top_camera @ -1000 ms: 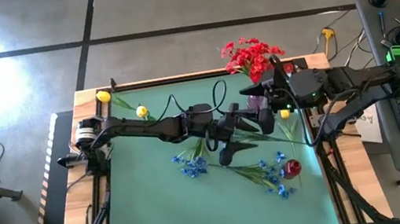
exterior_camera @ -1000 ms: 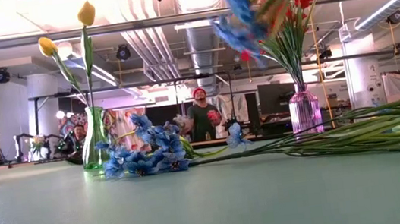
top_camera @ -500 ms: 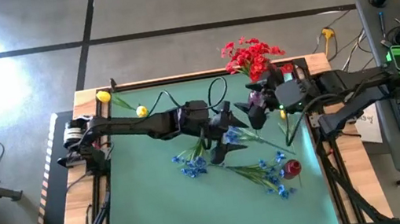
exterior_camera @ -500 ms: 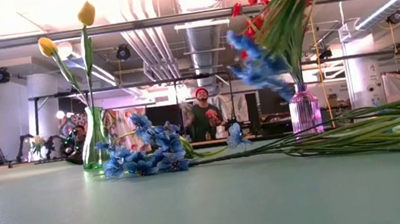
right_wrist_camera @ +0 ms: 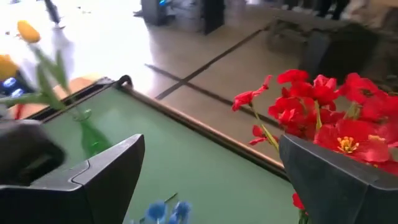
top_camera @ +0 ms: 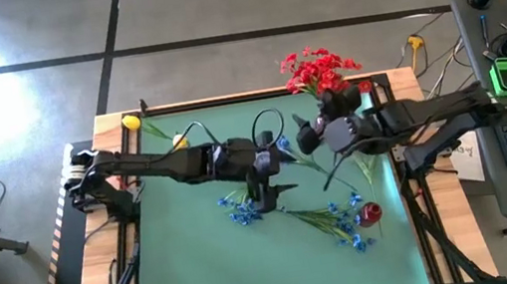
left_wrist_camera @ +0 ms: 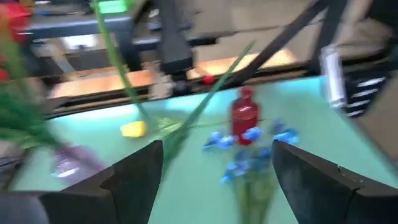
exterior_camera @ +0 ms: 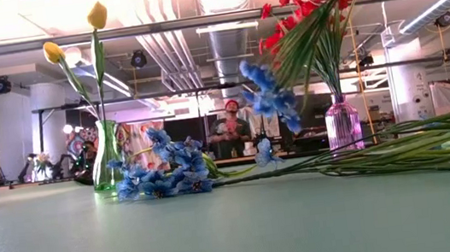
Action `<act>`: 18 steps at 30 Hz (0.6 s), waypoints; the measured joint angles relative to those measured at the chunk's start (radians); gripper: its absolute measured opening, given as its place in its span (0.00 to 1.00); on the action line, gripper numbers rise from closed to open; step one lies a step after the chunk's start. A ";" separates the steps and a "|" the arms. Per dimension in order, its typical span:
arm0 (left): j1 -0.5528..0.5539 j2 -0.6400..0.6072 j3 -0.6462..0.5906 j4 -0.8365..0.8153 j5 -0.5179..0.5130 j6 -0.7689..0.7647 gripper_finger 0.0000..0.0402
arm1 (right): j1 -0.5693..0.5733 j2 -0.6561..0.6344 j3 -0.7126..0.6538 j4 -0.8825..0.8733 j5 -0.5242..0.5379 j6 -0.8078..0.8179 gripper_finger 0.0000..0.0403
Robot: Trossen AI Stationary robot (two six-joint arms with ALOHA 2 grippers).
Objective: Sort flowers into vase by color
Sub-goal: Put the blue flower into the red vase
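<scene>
A blue flower (exterior_camera: pixel 269 99) hangs in the air over the middle of the table. Its bloom points down and its leafy stem (exterior_camera: pixel 315 20) slants up toward the right. My left gripper (left_wrist_camera: pixel 217 146) and my right gripper (right_wrist_camera: pixel 211 143) face each other there, each with its fingers wide apart. The bloom (top_camera: pixel 282 144) lies between them. What carries the flower does not show. Red flowers (top_camera: pixel 318 67) stand in a purple vase (exterior_camera: pixel 343 124) at the far right. Yellow tulips (exterior_camera: pixel 95 17) stand in a green vase (exterior_camera: pixel 107 158) at the far left. My left gripper has a green stem (left_wrist_camera: pixel 186 121) running close past the tip of one finger (left_wrist_camera: pixel 134 180), blurred. I cannot tell whether it touches. My right gripper shows only a blue bloom (right_wrist_camera: pixel 165 211) low between its fingers, with no contact visible.
More blue flowers lie on the green mat at its middle (top_camera: pixel 243 209) and near right (top_camera: pixel 346 219), their stems flat on it. A red round object (top_camera: pixel 371 213) and a loose yellow flower (top_camera: pixel 362 144) lie on the right. A person stands in the room beyond the table.
My left gripper has drawn back toward the table's left edge and tipped up toward level. My right gripper has gone toward the table's far edge and come lower. The blue flower's bloom has sunk from high up to mid-height, while its stem stays raised toward the right.
</scene>
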 joint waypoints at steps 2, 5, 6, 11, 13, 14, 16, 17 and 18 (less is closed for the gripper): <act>-0.026 -0.001 0.000 0.013 -0.093 0.026 0.71 | 0.000 0.022 0.000 0.003 0.063 0.042 0.90; -0.063 -0.001 0.000 0.041 -0.184 0.061 0.71 | 0.000 0.051 0.000 0.006 0.167 0.059 0.90; -0.074 -0.002 -0.004 0.059 -0.204 0.069 0.71 | 0.000 0.059 0.000 0.005 0.201 0.072 0.90; -0.123 -0.002 -0.080 0.234 -0.295 0.160 0.71 | 0.000 0.084 0.000 0.010 0.290 0.218 0.90; -0.138 -0.003 -0.126 0.323 -0.332 0.196 0.71 | 0.000 0.087 0.000 0.010 0.286 0.243 0.90; -0.143 -0.003 -0.151 0.371 -0.348 0.204 0.71 | 0.000 0.092 0.000 0.011 0.287 0.256 0.90; -0.148 -0.003 -0.198 0.460 -0.353 0.226 0.71 | 0.000 0.093 0.000 0.013 0.286 0.273 0.90; -0.149 -0.003 -0.222 0.519 -0.357 0.248 0.71 | 0.000 0.094 0.000 0.014 0.283 0.277 0.90; -0.150 -0.002 -0.248 0.589 -0.360 0.273 0.71 | 0.000 0.099 0.000 0.020 0.281 0.287 0.90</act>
